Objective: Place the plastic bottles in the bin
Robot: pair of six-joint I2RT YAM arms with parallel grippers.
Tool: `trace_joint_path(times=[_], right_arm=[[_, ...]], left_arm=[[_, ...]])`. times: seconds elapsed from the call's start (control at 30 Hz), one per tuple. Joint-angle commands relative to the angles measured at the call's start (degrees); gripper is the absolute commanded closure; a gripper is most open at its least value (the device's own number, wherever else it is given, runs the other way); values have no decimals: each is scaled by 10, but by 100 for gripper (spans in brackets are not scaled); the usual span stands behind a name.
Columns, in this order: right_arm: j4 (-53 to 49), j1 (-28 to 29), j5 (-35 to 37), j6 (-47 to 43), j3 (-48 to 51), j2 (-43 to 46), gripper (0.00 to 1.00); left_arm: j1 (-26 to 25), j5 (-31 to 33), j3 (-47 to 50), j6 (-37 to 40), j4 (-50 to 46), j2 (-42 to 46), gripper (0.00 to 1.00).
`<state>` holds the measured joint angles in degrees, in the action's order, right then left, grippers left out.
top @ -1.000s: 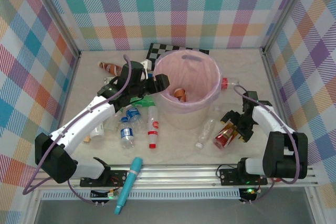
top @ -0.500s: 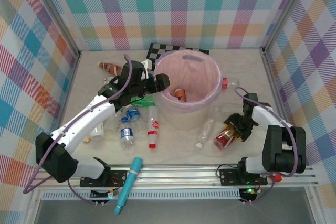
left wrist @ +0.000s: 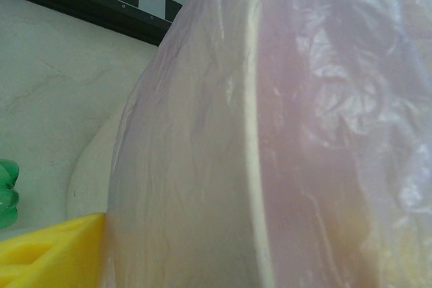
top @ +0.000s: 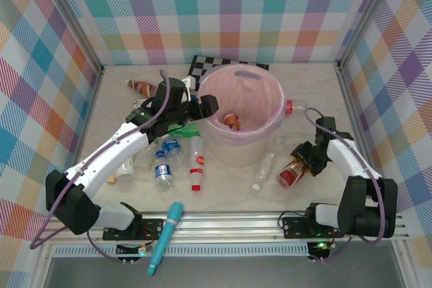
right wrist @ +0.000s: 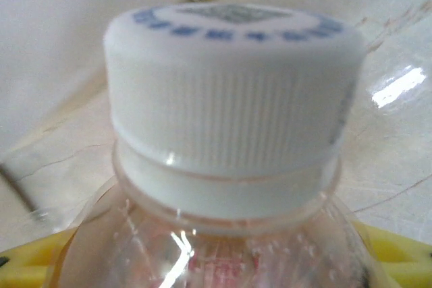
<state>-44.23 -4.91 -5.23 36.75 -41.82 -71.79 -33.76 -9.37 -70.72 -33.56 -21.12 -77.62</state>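
1. Right gripper (top: 306,160): jaws clamped on the red-labelled bottle (top: 289,173) just below its white cap (right wrist: 229,92); the body slants away to their left.
2. Clear bottle (top: 264,170): lying on the bench (top: 229,190), further left.
3. Bin (top: 270,136): beyond that.
4. Left gripper (top: 204,107): jaw state cannot be told; close against the bin's outer wall, near the rim.
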Motion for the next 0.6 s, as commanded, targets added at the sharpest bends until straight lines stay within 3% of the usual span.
trace_joint_path(times=[0.0,0.33,0.57], right_arm=[[-49,-7,-6,-31,-49,30,40],[-147,-45,2,-100,-237,46,46],[-203,-62,-34,-132,-435,15,49]], left_arm=[[-7,8,-5,21,-57,-7,20],[-7,10,-8,26,-68,-2,19],[-7,9,-18,29,-71,-5,19]])
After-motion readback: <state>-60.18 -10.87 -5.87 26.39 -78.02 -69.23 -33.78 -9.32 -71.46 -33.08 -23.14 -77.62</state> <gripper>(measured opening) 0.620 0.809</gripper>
